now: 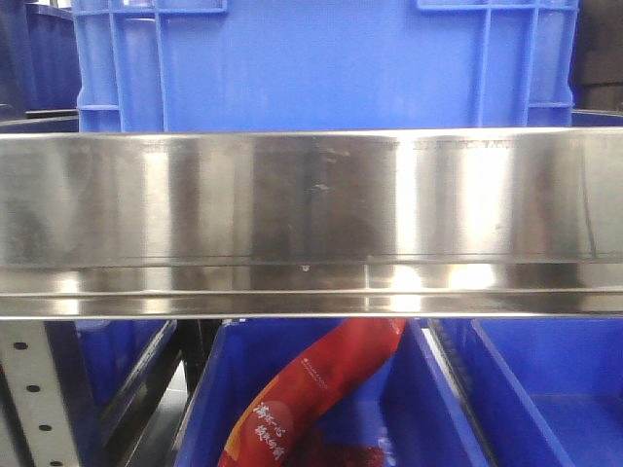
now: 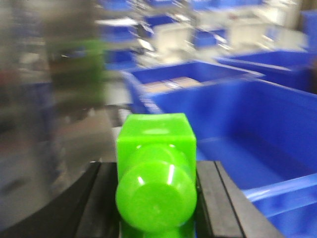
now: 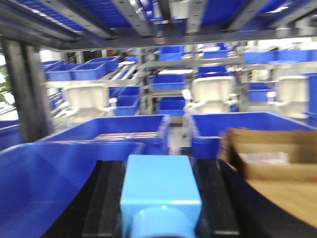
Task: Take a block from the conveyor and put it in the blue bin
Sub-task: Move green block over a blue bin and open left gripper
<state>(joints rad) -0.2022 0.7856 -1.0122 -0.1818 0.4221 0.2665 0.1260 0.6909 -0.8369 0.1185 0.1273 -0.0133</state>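
We judge the task to be past its first half on both sides: our left gripper (image 2: pixel 156 208) is clamped on a green block (image 2: pixel 156 173), and our right gripper (image 3: pixel 160 210) is clamped on a light blue block (image 3: pixel 160 191), each block sitting between the dark fingers, so the picking up is done. What is left, as far as we can see, is the placing. In the left wrist view the green block hangs beside the near edge of a blue bin (image 2: pixel 247 134), with the bin's bare floor to the right of it; it is not yet in. In the right wrist view the light blue block has a blue bin (image 3: pixel 59 173) low on its left and a cardboard box (image 3: pixel 277 158) on its right, and we cannot tell which it is over. The conveyor does not show in any view; the front view gives us only a steel rail (image 1: pixel 311 224), blue crates and a red packet (image 1: pixel 311 399) lying in a bin below. Counting: two blocks, one per gripper, one cardboard box, one red packet, and blue bins too many and too blurred to count.
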